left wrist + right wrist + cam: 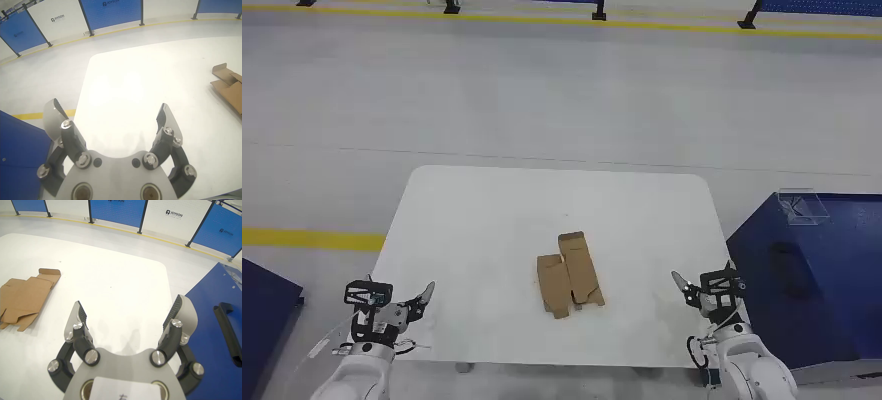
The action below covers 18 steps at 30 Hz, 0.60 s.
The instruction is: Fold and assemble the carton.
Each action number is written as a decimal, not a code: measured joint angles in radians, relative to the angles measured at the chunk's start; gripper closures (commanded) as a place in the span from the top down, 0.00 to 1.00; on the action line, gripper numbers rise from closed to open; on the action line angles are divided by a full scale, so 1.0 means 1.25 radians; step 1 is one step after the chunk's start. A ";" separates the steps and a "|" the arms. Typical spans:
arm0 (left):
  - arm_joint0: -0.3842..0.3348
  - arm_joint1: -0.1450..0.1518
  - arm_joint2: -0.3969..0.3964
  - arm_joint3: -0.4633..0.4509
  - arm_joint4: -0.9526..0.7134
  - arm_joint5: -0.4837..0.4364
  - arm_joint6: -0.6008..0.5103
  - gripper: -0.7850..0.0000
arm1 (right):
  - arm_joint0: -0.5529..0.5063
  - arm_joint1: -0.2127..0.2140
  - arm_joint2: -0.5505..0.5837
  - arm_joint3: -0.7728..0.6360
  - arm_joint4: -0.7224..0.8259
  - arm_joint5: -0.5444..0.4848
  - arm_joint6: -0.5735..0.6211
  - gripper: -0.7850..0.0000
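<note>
A flat, unfolded brown carton [569, 273] lies near the middle of the white table [482, 220], slightly toward the front. My left gripper [392, 295] hangs open over the front left corner of the table, well away from the carton [227, 84]. At the front right edge, my right gripper [702, 283] is open too, with nothing between its fingers. The carton [24, 296] is an arm's reach from the right gripper [128, 309]. The left gripper [111, 111] holds nothing.
A blue bin [807, 285] with a black handle [227, 330] stands right of the table, close to my right gripper. Another blue container [20, 144] sits at the left front. Blue and white barrier panels [170, 213] line the floor behind.
</note>
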 measured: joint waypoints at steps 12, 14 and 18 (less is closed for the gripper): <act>-0.052 -0.018 0.063 -0.065 -0.371 -0.122 -0.113 1.00 | 0.000 0.000 0.000 0.000 0.000 0.000 0.000 1.00; -0.084 -0.022 0.087 -0.060 -0.543 -0.155 -0.196 1.00 | 0.000 0.000 0.000 0.000 0.000 0.000 0.000 1.00; -0.163 -0.030 0.143 -0.012 -0.818 -0.161 -0.367 1.00 | 0.000 0.000 0.000 0.000 0.000 0.000 0.000 1.00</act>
